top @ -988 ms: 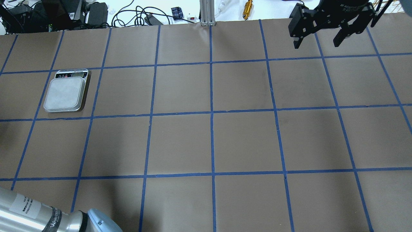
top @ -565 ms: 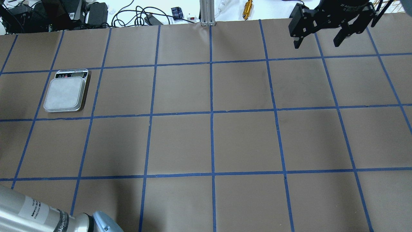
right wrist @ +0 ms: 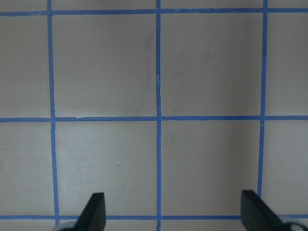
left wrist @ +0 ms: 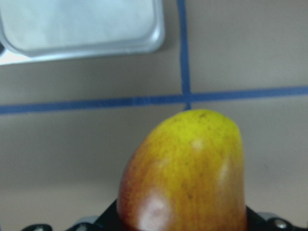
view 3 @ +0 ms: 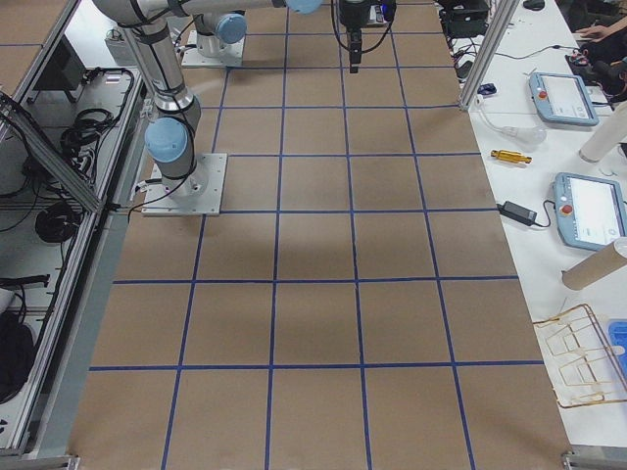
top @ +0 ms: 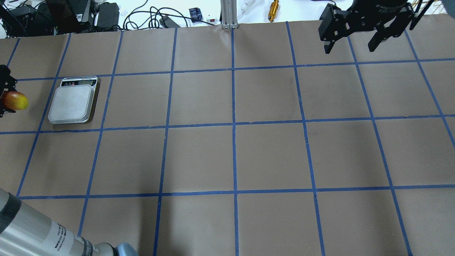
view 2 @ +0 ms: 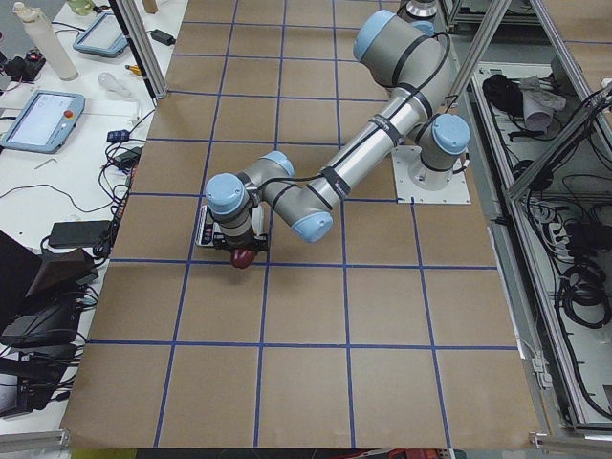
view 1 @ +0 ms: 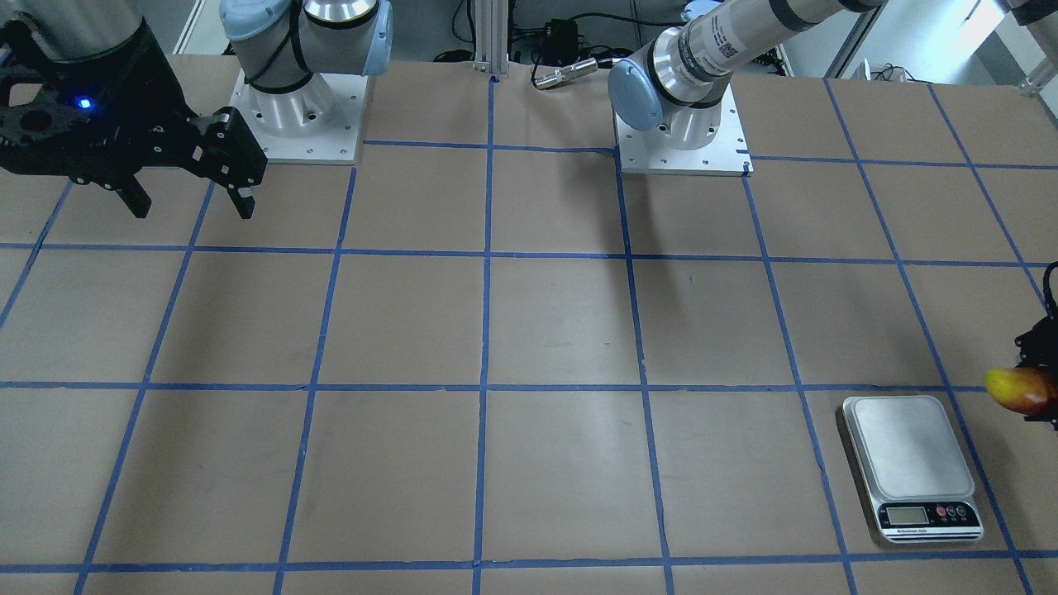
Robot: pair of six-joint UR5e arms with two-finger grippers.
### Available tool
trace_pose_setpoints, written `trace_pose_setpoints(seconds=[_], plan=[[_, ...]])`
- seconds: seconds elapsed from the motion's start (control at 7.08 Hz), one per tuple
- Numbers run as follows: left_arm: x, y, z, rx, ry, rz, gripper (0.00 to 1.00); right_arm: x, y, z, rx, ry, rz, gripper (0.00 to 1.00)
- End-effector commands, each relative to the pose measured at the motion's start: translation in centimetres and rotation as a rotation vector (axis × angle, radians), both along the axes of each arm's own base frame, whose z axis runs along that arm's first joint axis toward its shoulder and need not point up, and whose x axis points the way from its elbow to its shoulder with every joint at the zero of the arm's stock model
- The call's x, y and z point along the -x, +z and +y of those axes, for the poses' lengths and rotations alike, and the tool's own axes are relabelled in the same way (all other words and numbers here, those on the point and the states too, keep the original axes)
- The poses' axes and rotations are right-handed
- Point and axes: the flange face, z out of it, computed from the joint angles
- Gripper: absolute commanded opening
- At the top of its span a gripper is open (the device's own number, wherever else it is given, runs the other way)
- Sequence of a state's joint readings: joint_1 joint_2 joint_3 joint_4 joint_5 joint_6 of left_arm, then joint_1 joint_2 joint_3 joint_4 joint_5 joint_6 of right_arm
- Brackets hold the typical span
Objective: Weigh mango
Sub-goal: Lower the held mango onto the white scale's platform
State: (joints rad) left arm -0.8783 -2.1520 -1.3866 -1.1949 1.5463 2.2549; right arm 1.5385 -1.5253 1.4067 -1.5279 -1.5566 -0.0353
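Two grippers here and only one of them is busy. Your left gripper (top: 5, 101) sits well in from the table's edge on the robot's left side, jaws pinched on the mango (top: 15, 101). It grips the orange-red end, and the yellow end sticks out toward the scale (top: 73, 103). The fruit isn't over the plate. It's just beside the scale, on the side away from the table's middle, with a strip of bare brown paper between them. From the left wrist cam the mango (left wrist: 185, 173) fills the lower middle with its yellow tip forward. You can see a corner of the scale's silver plate (left wrist: 82, 24) up in the top left, past a blue tape line. The front-facing cam agrees: mango (view 1: 1012, 390) at the far edge of the view, level with the back end of the scale (view 1: 909, 450), and the scale's display faces the operators' side. Nothing is sitting on the plate. Your right gripper (top: 349, 48) hangs over the table (top: 199, 156) on the robot's right, well apart from all this. Its jaws are spread wide with nothing between them. Its wrist cam only shows the two fingertips (right wrist: 94, 214) over the taped grid.
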Motion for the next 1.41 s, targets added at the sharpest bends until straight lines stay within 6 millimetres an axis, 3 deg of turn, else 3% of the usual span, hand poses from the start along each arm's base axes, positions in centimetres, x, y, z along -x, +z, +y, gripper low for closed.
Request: trace_pose_setpoints(seconds=[0.0,0.14,0.28,0.56,1.13,1.27], plan=[[6.2,-2.3,-2.9,-0.005,0.033,0.052,0.00,0.0,0.0,0.0,0.000,0.000,-0.001,1.00],[7.9,-2.8,-3.6,-0.013,0.053,0.055,0.00,0.1,0.0,0.0,-0.001,-0.001,0.000,1.00],[8.4,-3.2,-4.1,-0.004,0.043,0.047,0.00,0.0,0.1,0.0,0.001,0.000,-0.001,1.00],[8.6,-5.3,-4.3,-0.018,0.041,0.057,0.00,0.0,0.0,0.0,-0.001,0.000,0.000,1.00],[8.5,-6.0,-4.5,-0.014,0.042,0.055,0.02,0.0,0.1,0.0,0.001,0.000,0.000,1.00],[8.7,-6.1,-4.7,-0.004,0.066,0.076,0.31,0.0,0.0,0.0,0.000,0.000,-0.001,1.00]])
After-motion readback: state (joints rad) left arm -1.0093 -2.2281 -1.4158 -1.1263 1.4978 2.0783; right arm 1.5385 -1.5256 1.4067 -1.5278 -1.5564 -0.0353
